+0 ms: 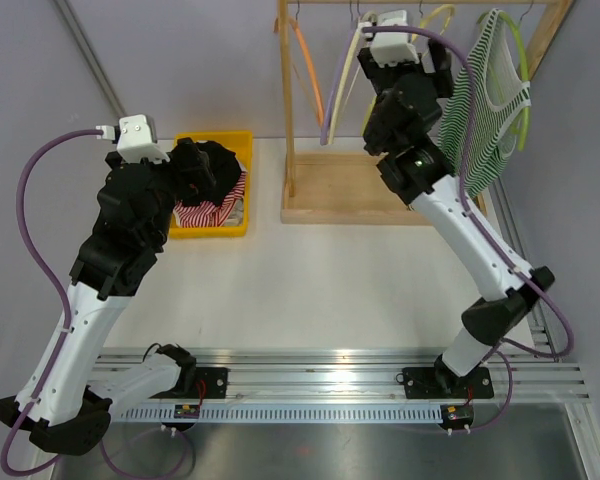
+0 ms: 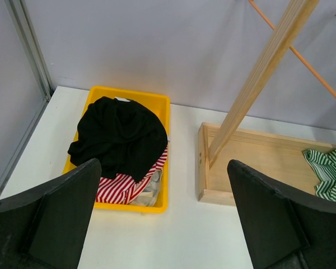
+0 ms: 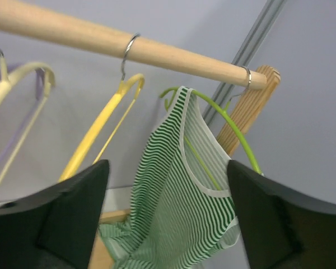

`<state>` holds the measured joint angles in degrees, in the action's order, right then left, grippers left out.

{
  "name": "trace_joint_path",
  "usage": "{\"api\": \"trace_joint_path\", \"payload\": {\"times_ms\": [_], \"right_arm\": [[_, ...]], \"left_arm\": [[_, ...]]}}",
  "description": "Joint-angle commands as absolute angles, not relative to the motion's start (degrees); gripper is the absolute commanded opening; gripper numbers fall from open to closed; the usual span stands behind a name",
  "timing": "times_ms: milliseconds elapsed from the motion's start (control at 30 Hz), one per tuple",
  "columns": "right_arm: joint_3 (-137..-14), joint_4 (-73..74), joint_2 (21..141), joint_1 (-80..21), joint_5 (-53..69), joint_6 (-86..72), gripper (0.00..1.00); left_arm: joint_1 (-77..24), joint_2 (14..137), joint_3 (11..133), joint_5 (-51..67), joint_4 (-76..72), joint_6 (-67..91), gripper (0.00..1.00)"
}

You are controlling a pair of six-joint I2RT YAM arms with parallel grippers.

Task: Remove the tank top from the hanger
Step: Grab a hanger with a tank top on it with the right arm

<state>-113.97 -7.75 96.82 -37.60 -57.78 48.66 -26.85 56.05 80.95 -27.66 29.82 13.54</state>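
White table (image 1: pixel 330 290), wooden rack (image 1: pixel 360 200) at back. Striped tank top (image 3: pixel 173 213) hangs on green hanger (image 3: pixel 238 137) at right end of rail (image 3: pixel 157 50): 0 of 1 done. Right gripper (image 3: pixel 167 165) wide, facing it, no grasp yet. Left gripper (image 2: pixel 163 162) wide, empty, above yellow bin (image 2: pixel 157 101).

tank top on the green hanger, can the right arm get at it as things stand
Probably yes: the right hand is open, facing the tank top with nothing between them; the yellow hanger hangs to one side.
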Motion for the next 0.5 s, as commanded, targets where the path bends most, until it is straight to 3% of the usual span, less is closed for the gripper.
{"api": "trace_joint_path", "payload": {"times_ms": [0,267,333,467], "right_arm": [[-112.8,-2.4,88.1,-38.0,-51.9,35.8,0.98],[-126.5,30.0,82.8,-36.1,-41.3,22.1,1.0],[-130.2,34.3,84.5,-33.4,-40.7,20.8,1.0],[-143.8,50.2,89.6,-20.8,-25.5,10.8,1.0]], "left_arm": [[-27.0,56.3,80.5,-25.8,26.6,13.7,0.99],[-27.1,56.4,80.5,-20.6,25.9,12.6,0.99],[-27.2,56.4,80.6,-19.6,25.9,12.2,0.99],[-27.2,56.9,80.9,-17.9,26.3,11.8,0.99]]}}
